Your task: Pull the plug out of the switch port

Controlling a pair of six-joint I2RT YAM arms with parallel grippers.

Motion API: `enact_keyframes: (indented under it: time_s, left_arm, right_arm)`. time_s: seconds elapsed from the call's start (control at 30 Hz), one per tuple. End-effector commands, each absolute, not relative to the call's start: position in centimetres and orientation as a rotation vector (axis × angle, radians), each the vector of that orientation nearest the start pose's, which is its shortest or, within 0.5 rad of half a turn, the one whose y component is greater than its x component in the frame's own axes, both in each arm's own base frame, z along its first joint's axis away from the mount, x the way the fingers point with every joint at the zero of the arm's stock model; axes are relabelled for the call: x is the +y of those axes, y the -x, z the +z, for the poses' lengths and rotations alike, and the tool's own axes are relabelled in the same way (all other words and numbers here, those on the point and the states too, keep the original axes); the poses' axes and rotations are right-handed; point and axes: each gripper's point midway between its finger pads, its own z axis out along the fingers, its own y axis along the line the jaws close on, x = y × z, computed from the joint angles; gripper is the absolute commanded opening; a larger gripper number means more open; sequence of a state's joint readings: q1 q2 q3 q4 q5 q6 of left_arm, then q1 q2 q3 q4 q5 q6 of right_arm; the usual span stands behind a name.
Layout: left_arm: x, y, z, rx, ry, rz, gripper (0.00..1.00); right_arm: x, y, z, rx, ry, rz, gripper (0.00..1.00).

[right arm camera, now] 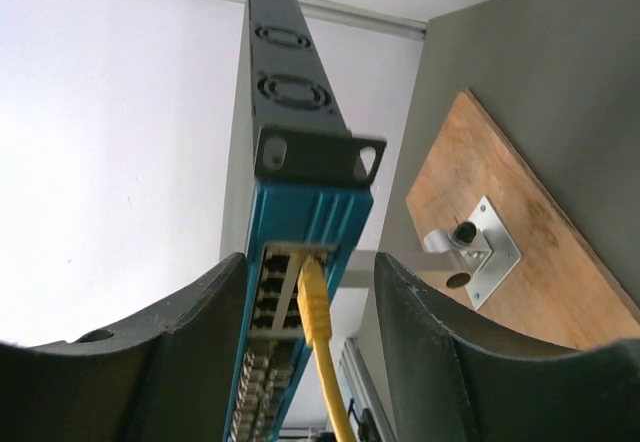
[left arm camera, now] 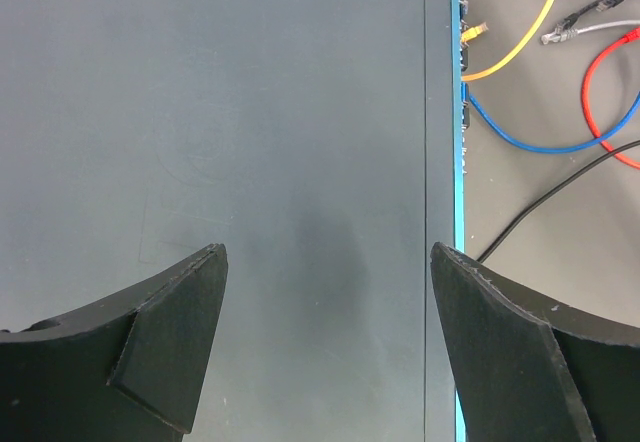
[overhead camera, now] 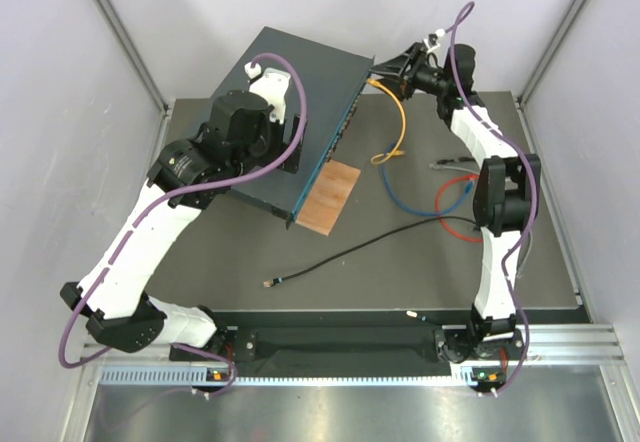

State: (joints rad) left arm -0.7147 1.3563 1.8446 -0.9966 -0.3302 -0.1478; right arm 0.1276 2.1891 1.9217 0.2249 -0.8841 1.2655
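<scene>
The switch is a flat dark blue-grey box held at an angle on a stand well above the table, its port face turned to the right. A yellow plug sits in a port near that face's far end, and its yellow cable trails onto the table. My right gripper is open, one finger on each side of the plug with a gap both ways. My left gripper stands open over the switch's top, holding nothing.
A small brown wooden board with a metal bracket lies on the table beneath the switch, as the base of its stand. Blue, red, grey and black cables lie loose to the right. White walls enclose the table.
</scene>
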Motion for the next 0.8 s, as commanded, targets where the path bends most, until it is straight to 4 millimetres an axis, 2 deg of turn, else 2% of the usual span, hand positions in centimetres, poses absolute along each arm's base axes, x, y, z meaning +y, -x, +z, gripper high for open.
enact_keyframes:
  time_s: [0.0,0.2,0.37,0.5,0.77]
  left_arm:
    - [-18.0,-28.8,40.4,1.971,-0.349,-0.214,0.87]
    - [-18.0,-28.7,40.4,1.97,-0.353,-0.218,0.88]
    - [-17.9,-28.7,40.3,1.97,-0.35,-0.216,0.88]
    - [-17.8,-28.6,40.3,1.968,-0.349,-0.217,0.88]
    - [-17.6,-28.5,40.5,1.964,-0.346,-0.214,0.88]
  right_arm:
    - [22.6,-53.3,34.8,1.792,-0.157,1.705,0.54]
    - [22.7,-52.3,35.6,1.782,-0.134,1.716,0.51]
    - [22.3,-52.3,35.6,1.771,-0.149,1.704,0.51]
    - [22.8,-52.5,35.3,1.787,-0.151,1.717,0.39]
    - [23.9,-52.6,34.6,1.807,-0.149,1.735,0.35]
